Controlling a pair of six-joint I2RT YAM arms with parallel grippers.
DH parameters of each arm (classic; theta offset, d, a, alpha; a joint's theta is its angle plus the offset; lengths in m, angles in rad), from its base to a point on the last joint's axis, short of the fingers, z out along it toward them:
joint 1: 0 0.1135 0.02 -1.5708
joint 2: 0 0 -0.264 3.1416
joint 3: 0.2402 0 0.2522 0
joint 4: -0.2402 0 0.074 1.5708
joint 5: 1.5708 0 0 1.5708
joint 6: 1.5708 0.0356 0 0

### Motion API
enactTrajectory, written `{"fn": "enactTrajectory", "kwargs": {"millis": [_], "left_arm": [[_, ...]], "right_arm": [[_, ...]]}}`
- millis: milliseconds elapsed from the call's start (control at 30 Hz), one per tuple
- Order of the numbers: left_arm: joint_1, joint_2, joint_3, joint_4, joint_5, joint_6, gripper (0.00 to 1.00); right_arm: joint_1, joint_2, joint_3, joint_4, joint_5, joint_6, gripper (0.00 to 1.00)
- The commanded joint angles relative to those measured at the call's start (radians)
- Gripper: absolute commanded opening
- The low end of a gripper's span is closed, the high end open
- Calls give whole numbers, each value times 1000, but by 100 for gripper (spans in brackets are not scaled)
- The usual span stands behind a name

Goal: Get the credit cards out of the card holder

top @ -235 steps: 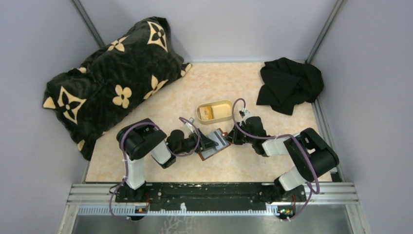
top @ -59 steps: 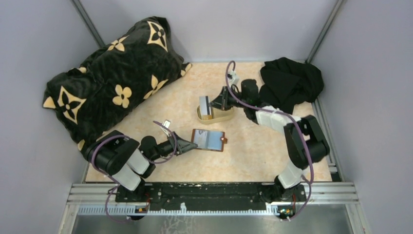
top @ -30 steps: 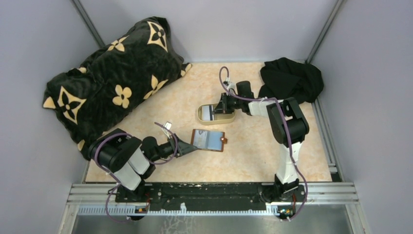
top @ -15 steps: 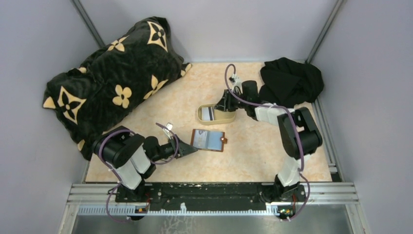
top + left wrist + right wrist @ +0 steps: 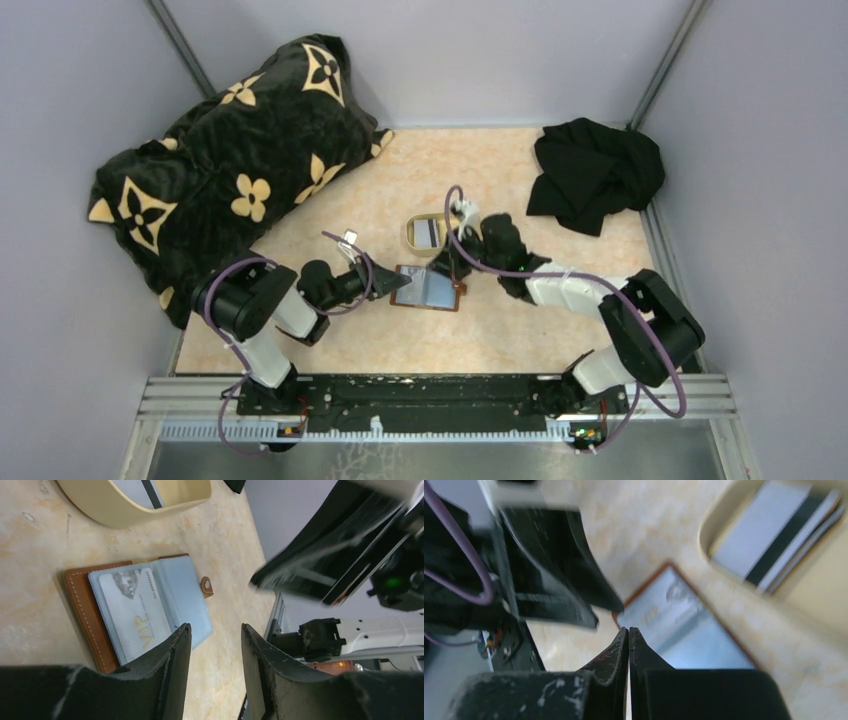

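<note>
Black jaws of the left gripper are standing apart with nothing between them, hanging at the left edge of the card holder; whether they are touching it cannot be told. The right gripper is holding its jaws pressed together, empty, above the same wallet. The card holder is lying open and flat on the peach marbled table, between the two grippers, showing its brown stitched border, its pale blue-grey inside and a small brown snap tab sticking out on one side. A pale card is sitting in the left panel, reading "VIP" in gold; the small print and grey emblem above it are too fine to read. Just beyond the wallet, the tan oval tray is holding a stack of cards, the top one light grey with a dark stripe; their number is unclear. The right arm is covering part of the tray from above, the left wrist view is cutting it off, and the right wrist view is blurring. Farther out, a black cushion with cream flowers and a black cloth are lying in the far corners.
</note>
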State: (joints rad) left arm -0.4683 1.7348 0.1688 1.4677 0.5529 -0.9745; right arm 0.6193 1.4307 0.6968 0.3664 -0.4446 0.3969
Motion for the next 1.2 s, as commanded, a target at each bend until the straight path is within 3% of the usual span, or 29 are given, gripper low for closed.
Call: {"fn": "enactTrajectory", "kwargs": {"millis": [0, 333, 567, 700, 1167], "left_arm": [[7, -7, 32, -94, -45, 84, 49], [6, 63, 53, -187, -100, 98, 45], [-15, 32, -19, -175, -125, 87, 44], [-39, 45, -56, -123, -125, 57, 43], [-180, 176, -98, 158, -172, -73, 42]], "right_arm": [[39, -21, -139, 130, 43, 99, 1], [42, 109, -257, 404, -29, 251, 6], [41, 144, -251, 418, -31, 258, 6], [42, 152, -232, 412, -36, 258, 7], [43, 256, -160, 391, -33, 278, 31]]}}
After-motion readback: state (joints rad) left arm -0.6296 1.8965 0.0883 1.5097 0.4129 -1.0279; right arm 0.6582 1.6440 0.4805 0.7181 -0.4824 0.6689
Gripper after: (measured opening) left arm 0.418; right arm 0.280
